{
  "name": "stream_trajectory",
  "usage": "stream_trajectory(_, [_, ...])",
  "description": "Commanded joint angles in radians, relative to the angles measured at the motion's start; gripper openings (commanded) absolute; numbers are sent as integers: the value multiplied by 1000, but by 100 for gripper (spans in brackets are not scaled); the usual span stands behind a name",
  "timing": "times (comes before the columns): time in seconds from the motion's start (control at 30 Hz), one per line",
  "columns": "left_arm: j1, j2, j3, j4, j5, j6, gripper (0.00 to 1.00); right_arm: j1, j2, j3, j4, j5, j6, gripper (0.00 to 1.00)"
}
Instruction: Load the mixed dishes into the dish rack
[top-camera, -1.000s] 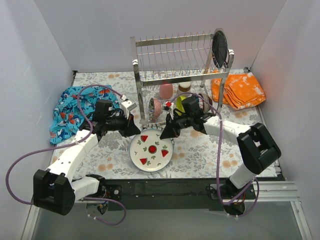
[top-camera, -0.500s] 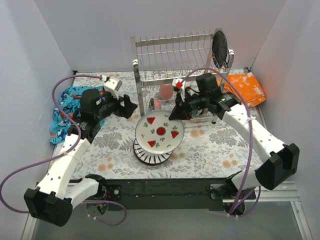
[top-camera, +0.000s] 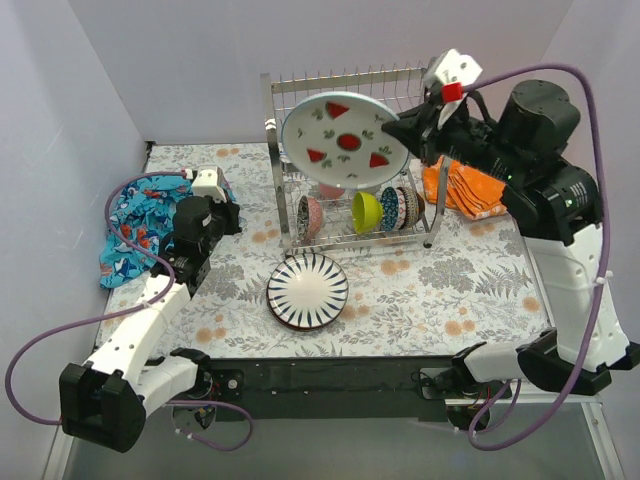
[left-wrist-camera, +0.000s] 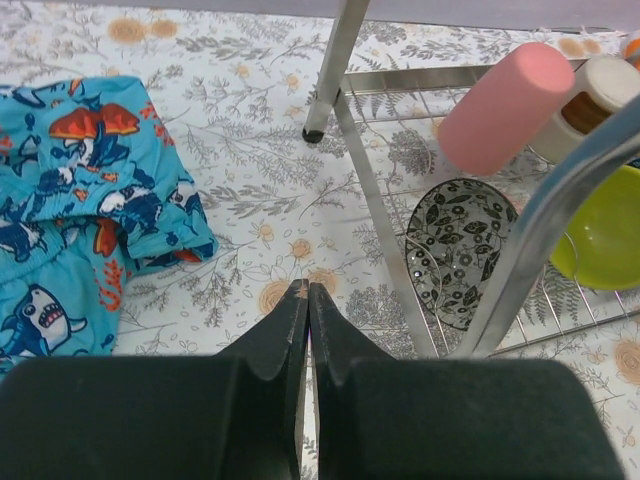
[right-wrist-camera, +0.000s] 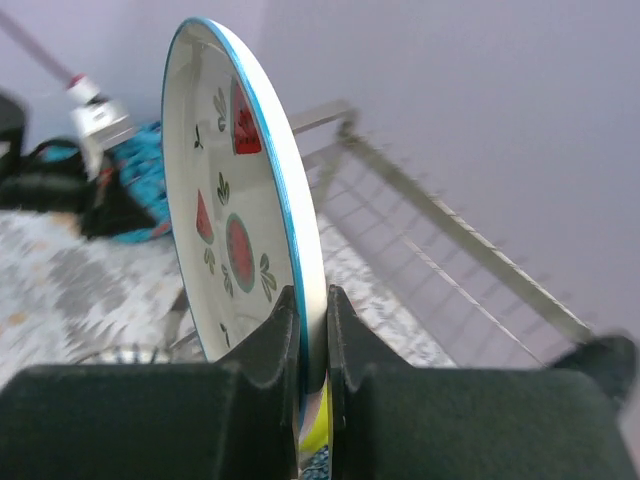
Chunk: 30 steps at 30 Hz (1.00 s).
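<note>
a striped plate (top-camera: 308, 291) is seen on the near surface (top-camera: 430, 290), the left gripper (left-wrist-camera: 305, 300) is clenched empty, and farther off the fruit-marked plate (top-camera: 345, 138) is grasped at its rim by the right gripper (right-wrist-camera: 313, 330) before the upper shelf of the dish rack (top-camera: 273, 140), where lowering on edge into a slot is judged needed.

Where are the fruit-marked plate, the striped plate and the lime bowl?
fruit-marked plate (top-camera: 345, 140), top view, centre of its face.
striped plate (top-camera: 308, 291), top view, its middle.
lime bowl (top-camera: 366, 211), top view, its inner wall.
</note>
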Motion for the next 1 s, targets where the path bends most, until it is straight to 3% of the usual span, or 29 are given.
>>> stream_trajectory(0.0, [4,32,-19,55,-34,-79,0,-5,-61,-82,453,515,86,1])
stream_trajectory(0.07, [4,48,-19,55,20,-90,0,-5,-49,-87,518,709,75,1])
stream_trajectory(0.17, [4,65,-21,95,58,-110,0,-5,8,-54,589,864,51,1])
stream_trajectory(0.47, [4,43,-50,83,117,-151,0,94,101,-102,875,1178,-193,1])
stream_trajectory(0.97, [4,14,-102,106,180,-231,0,104,230,-33,871,1321,-345,1])
